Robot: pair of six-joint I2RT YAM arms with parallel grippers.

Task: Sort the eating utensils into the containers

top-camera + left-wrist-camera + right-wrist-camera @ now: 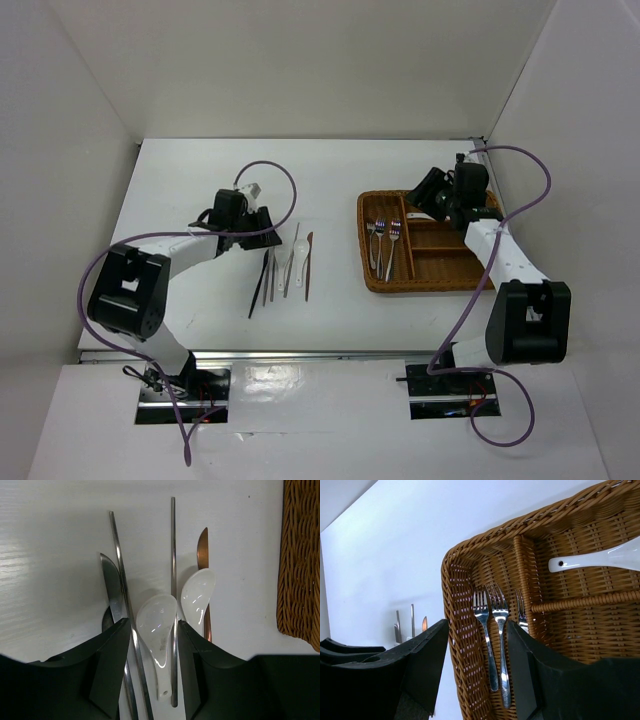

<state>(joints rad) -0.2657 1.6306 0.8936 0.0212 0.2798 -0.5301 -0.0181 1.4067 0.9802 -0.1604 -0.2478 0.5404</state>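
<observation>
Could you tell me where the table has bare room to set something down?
Bare: the strip between the loose spoons and the tray, and the far table beyond them both. Crowded: around the left claw, over the spoons and sticks.

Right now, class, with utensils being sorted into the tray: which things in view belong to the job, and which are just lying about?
Belonging: forks, white spoons, thin sticks, wicker tray.
Just there: purple cables, white table.
</observation>
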